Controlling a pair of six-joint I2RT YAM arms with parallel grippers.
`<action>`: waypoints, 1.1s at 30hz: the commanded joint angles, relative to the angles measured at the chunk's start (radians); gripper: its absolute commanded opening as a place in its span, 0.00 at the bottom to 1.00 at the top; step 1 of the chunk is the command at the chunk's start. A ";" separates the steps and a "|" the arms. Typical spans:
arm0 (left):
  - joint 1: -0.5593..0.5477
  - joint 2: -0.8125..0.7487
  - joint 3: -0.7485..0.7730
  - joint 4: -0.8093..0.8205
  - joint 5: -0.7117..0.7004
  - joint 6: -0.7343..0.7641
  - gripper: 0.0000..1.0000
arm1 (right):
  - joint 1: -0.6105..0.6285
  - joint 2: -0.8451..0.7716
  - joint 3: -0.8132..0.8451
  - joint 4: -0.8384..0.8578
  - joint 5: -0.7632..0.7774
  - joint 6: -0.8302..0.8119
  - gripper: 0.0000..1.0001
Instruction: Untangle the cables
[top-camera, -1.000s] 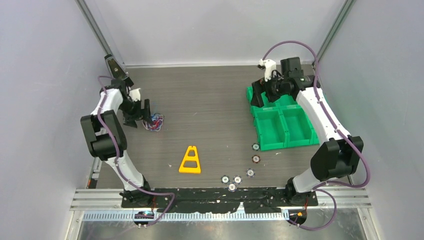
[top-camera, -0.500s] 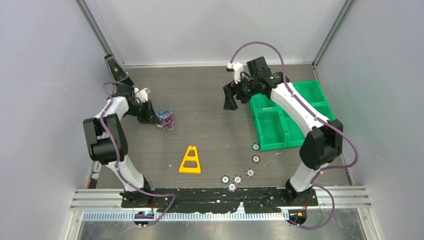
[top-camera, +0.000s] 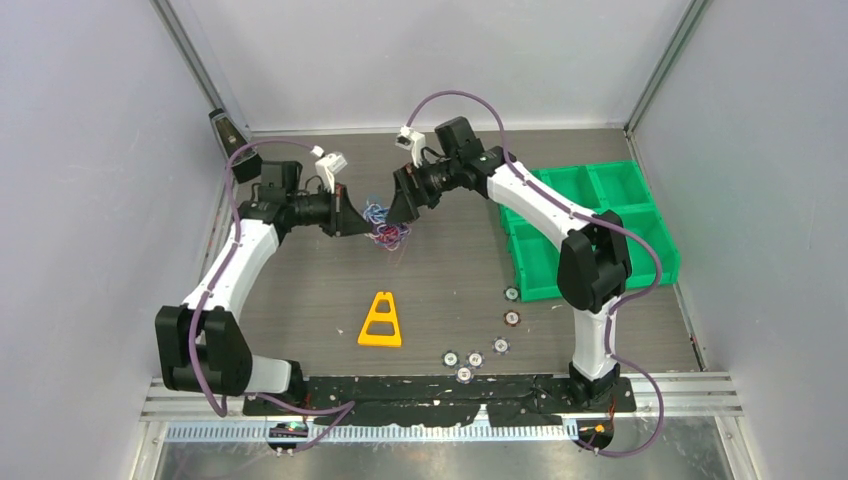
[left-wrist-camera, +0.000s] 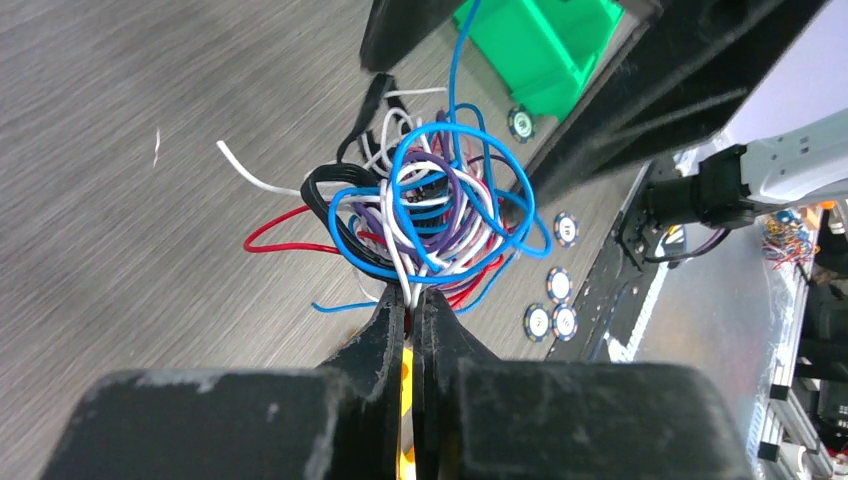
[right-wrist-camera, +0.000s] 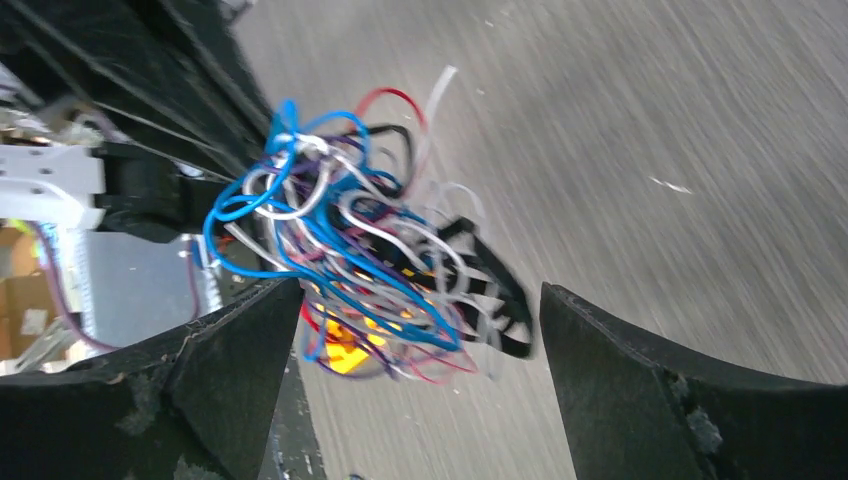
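Observation:
The cables (top-camera: 386, 222) are a fist-sized tangle of blue, white, red, purple and black wires, held up above the dark table near its back middle. My left gripper (top-camera: 358, 222) reaches in from the left. In the left wrist view it (left-wrist-camera: 412, 298) is shut on a few white and red strands at the base of the cables (left-wrist-camera: 430, 205). My right gripper (top-camera: 403, 207) comes from the right side. In the right wrist view it (right-wrist-camera: 418, 292) stands wide open with the cables (right-wrist-camera: 345, 240) just ahead of its fingers, touching neither.
A yellow triangular piece (top-camera: 381, 321) lies on the table in front of the bundle. Green bins (top-camera: 590, 235) stand at the right. Several poker chips (top-camera: 474, 357) lie near the front, and others (top-camera: 511, 318) beside the bins. Grey walls close in the table.
My left gripper has shut on the cables and carried them from the left side up toward the back middle. My right arm has swung left from the green bins to the bundle.

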 joint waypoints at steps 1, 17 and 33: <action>-0.023 -0.032 -0.009 0.220 0.082 -0.148 0.00 | 0.020 -0.047 -0.036 0.191 -0.162 0.103 1.00; 0.145 -0.114 0.098 -0.083 -0.303 0.030 0.00 | -0.172 -0.104 -0.030 -0.018 0.126 -0.102 0.05; 0.231 -0.098 0.145 -0.265 -0.651 0.302 0.00 | -0.247 -0.122 0.007 -0.019 0.266 -0.133 0.05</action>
